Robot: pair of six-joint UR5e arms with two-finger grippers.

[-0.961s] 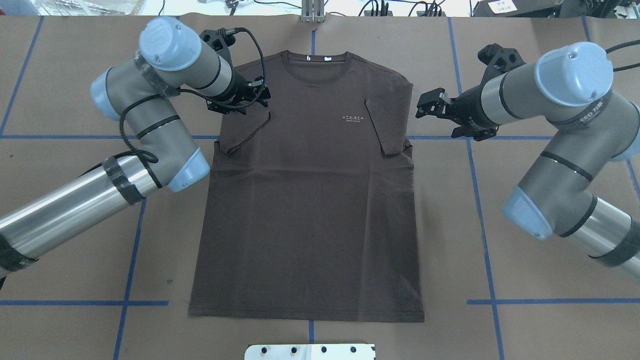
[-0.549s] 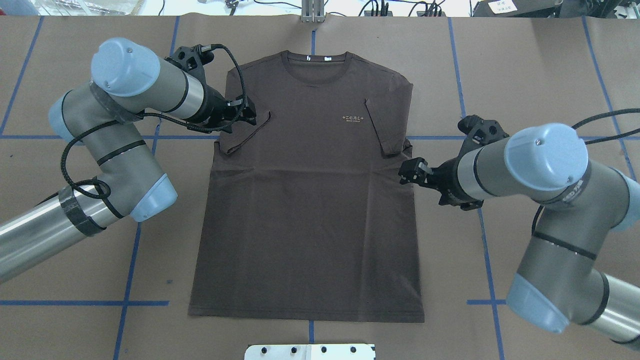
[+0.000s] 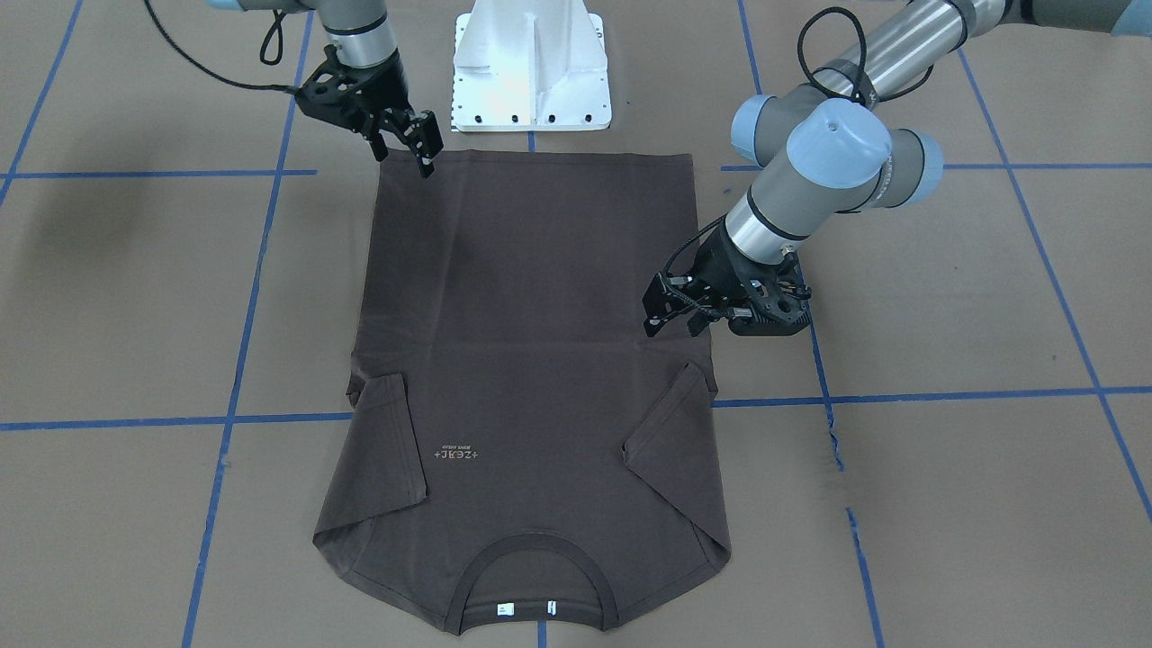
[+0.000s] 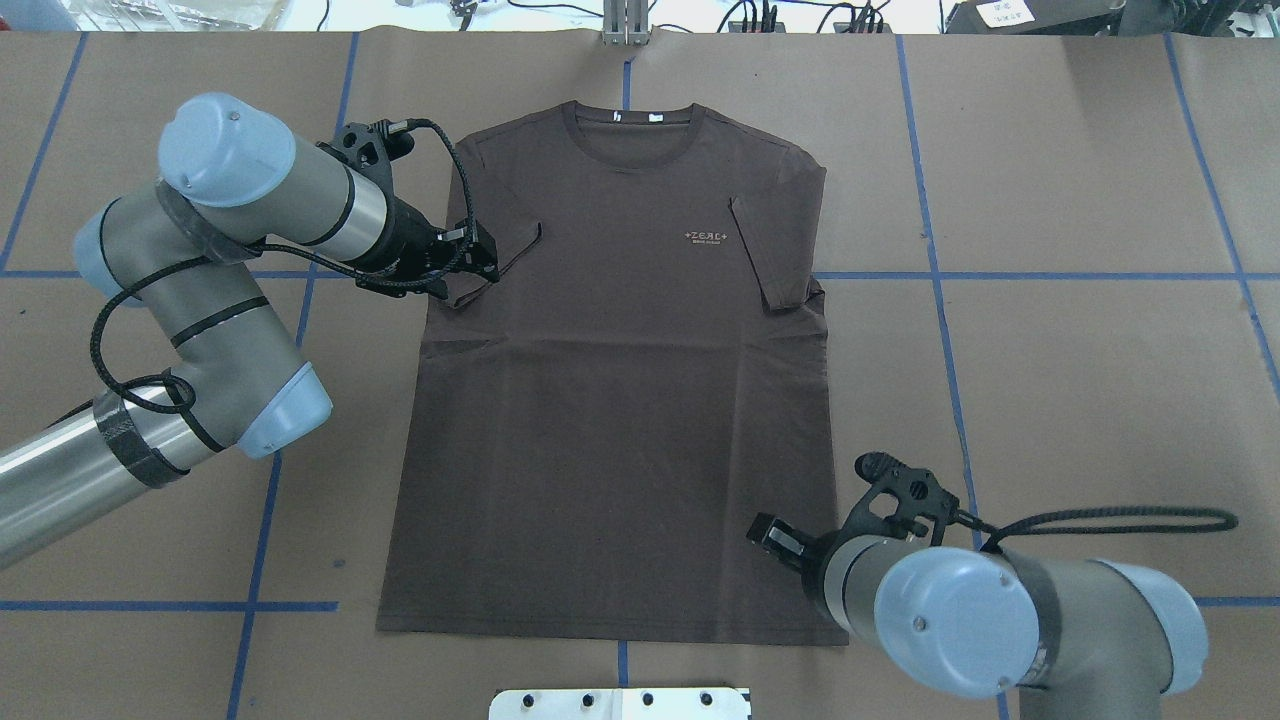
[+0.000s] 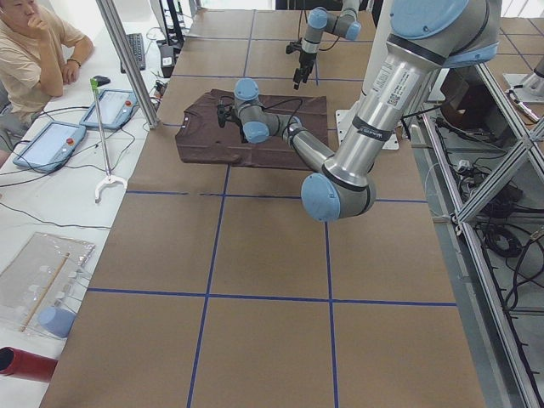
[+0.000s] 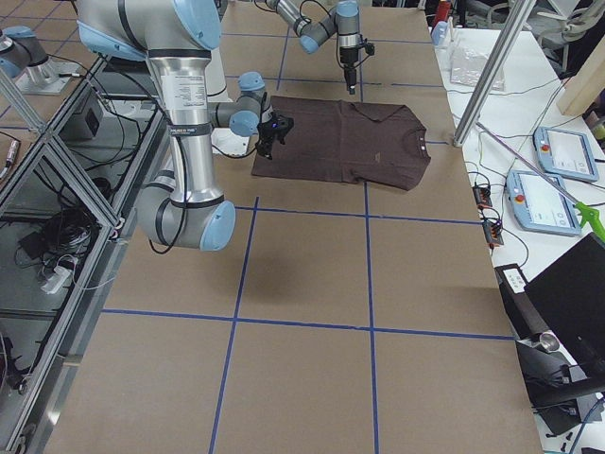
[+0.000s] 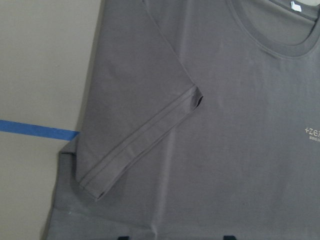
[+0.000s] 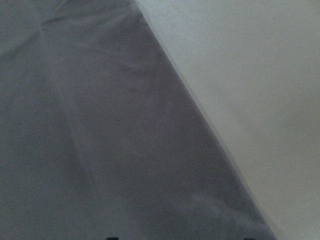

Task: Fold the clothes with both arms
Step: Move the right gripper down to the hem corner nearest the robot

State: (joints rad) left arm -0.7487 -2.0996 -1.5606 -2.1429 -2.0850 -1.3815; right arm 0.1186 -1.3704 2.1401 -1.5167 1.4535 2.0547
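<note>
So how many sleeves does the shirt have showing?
2. One sleeve lies folded inward near the left pincer; the other sleeve lies folded inward on the opposite side.

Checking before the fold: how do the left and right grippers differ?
The left gripper is by the folded-in sleeve, the right gripper at the hem corner. The left one reaches far from the white base, the right one sits near it. Both are open over the T-shirt, gripping nothing.
</note>
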